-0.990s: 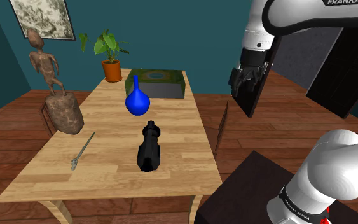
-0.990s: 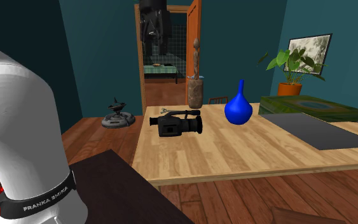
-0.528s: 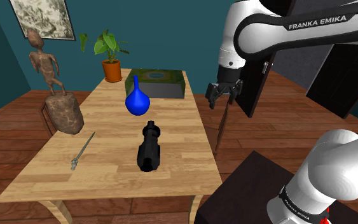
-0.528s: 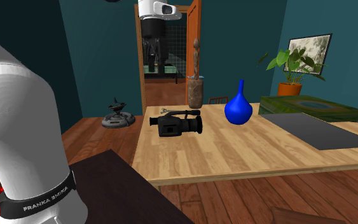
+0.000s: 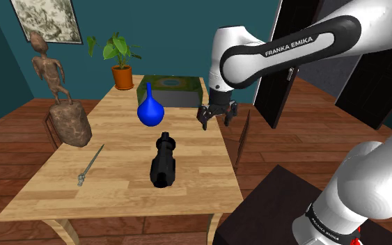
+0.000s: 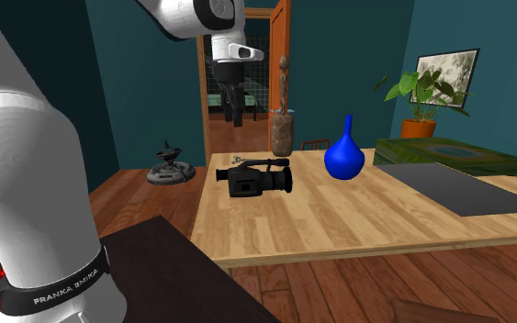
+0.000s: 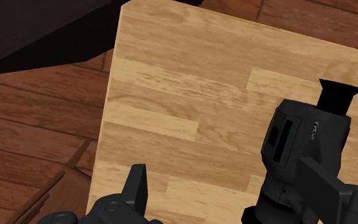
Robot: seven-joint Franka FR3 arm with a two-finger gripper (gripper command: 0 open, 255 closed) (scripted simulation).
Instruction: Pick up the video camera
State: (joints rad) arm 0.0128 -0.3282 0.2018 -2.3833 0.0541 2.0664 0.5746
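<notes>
The black video camera [image 5: 163,161] lies on the wooden table [image 5: 118,191], its lens pointing away from the near edge. In the second exterior view the video camera [image 6: 258,177] rests near the table's left end. My gripper [image 5: 215,118] hangs open above the table's right edge in the shoulder view, higher than the camera and off to its right. From the second exterior view the gripper [image 6: 231,110] hovers well above the camera. In the wrist view the video camera [image 7: 298,153] lies partly behind one of the fingers [image 7: 322,184], with bare table [image 7: 190,108] between the two fingers.
A blue vase [image 5: 149,108] stands just beyond the camera. Behind it lie a green box [image 5: 172,90] and a potted plant [image 5: 121,62]. A brown figure statue [image 5: 60,97] stands on the table. A thin metal tool [image 5: 90,166] lies near the table's left edge.
The arm has swung left and down in the shoulder view, bringing the gripper from high beside the door panel to just above the table's right edge. The camera has stayed put.
</notes>
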